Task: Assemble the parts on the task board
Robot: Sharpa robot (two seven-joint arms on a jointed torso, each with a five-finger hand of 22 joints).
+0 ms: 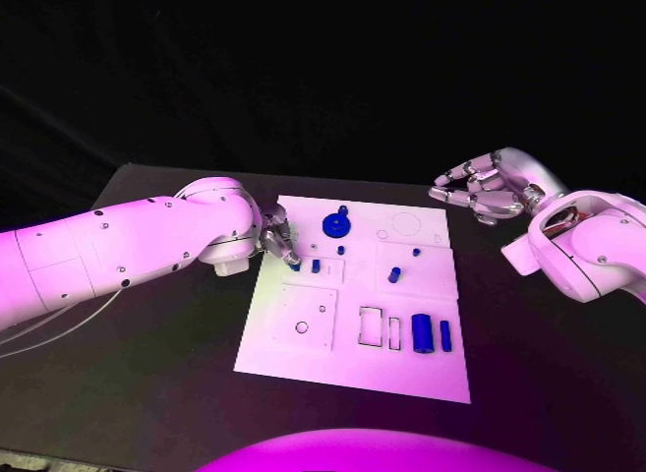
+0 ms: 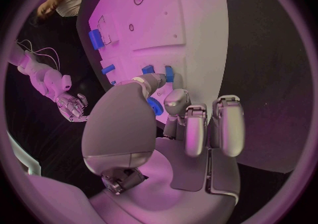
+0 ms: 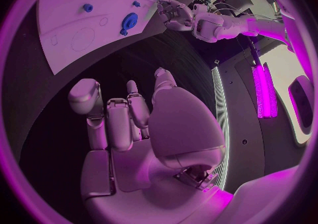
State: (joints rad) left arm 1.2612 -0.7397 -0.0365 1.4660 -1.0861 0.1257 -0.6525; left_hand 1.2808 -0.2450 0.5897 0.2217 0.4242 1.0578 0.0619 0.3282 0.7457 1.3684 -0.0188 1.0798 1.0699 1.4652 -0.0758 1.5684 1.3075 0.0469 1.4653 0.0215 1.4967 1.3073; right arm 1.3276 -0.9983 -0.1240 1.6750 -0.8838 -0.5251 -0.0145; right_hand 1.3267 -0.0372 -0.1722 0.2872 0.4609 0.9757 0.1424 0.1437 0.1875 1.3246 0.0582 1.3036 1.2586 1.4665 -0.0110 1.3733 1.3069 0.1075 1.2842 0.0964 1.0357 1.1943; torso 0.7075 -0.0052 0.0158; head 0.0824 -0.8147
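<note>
Left hand working at the board's left edge, right hand idle off its far right corner.

Head view: the left hand [image 1: 276, 239] sits at the white board [image 1: 354, 369], fingers down at a small blue part [image 1: 294, 265]; whether it grips it I cannot tell, and a slip could knock the blue block [image 1: 334, 227] just beside it. The right hand [image 1: 482, 189] hovers half-curled, holding nothing, over open table.
Left wrist view: the fingertips [image 2: 158, 81] are near the board's edge among blue parts [image 2: 167, 73], so room is tight.
Right wrist view: the right hand [image 3: 142, 123] has free space around it.
</note>
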